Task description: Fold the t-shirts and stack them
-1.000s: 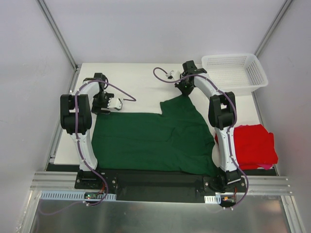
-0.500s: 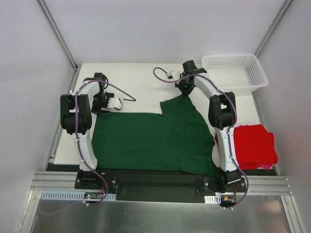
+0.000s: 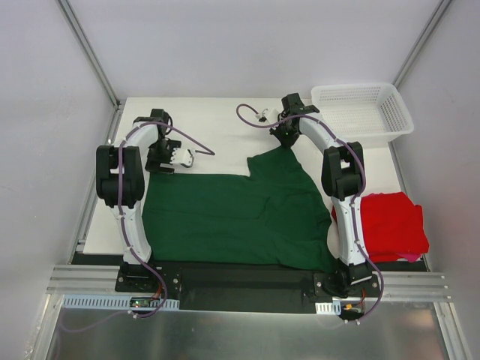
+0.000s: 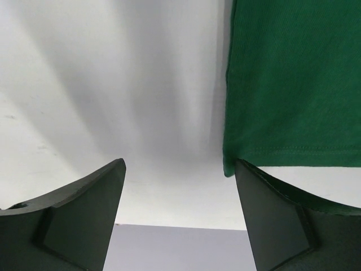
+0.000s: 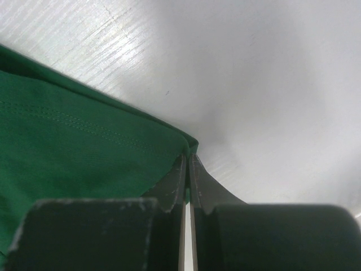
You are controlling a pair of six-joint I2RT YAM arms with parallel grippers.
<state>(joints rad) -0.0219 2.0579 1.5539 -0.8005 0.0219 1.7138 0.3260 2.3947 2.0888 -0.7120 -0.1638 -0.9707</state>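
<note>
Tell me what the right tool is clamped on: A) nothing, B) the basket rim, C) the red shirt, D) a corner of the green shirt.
D: the right tool is shut on a hemmed corner of the green shirt, while the red shirt lies apart, untouched.

On white table (image 3: 214, 124): green t-shirt (image 3: 232, 217) centre, red t-shirt (image 3: 394, 225) and white mesh basket (image 3: 364, 135) right.
</note>
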